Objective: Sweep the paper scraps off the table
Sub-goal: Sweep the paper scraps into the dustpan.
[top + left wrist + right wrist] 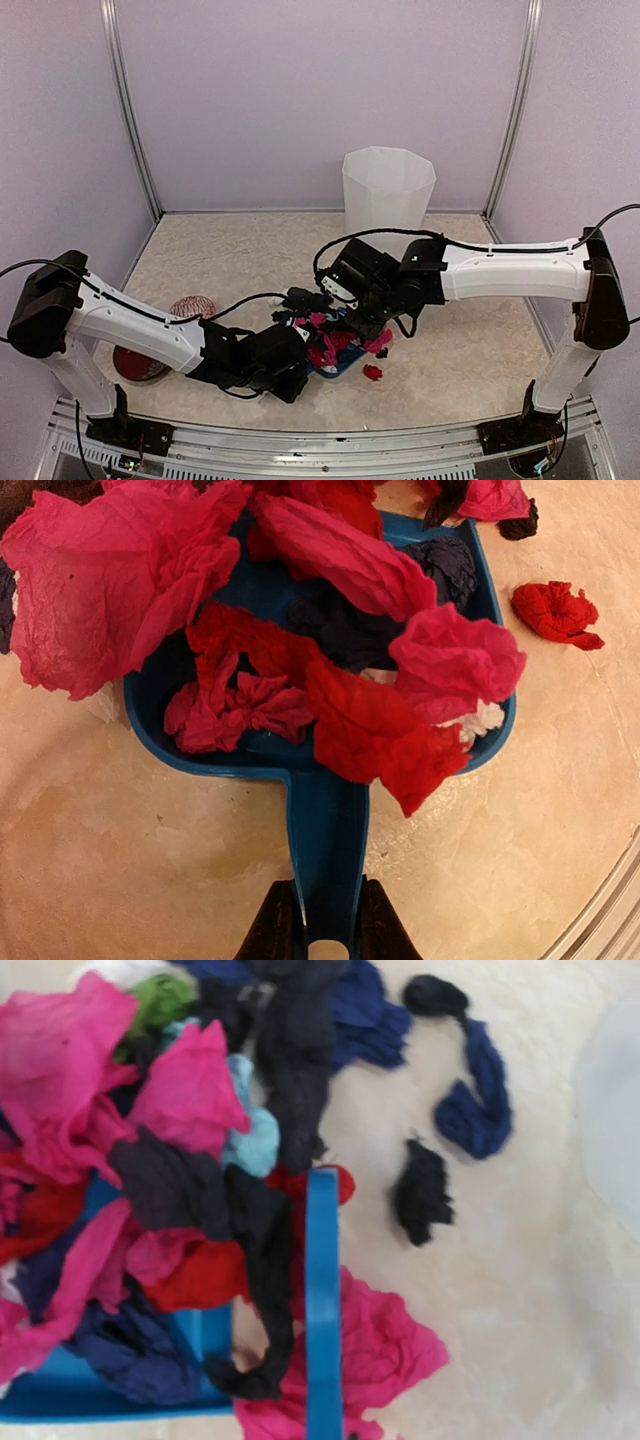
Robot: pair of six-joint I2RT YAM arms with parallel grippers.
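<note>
Your left gripper (322, 935) clamps the dustpan (325, 820) handle, bracing it flat on the table (120, 860). Paper scraps (330, 680) heap inside, strays alongside. Beyond, your right gripper (365, 322), closed narrow, apparently pinches the brush (322, 1290).

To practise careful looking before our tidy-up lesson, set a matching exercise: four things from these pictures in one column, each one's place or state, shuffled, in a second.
1 dustpan
2 bin
3 lone red scrap
4 left gripper

A at the back of the table
B shut on the dustpan's handle
C on the bare table beside the dustpan
D heaped with paper scraps

Pairs: 1-D, 2-A, 3-C, 4-B
</note>
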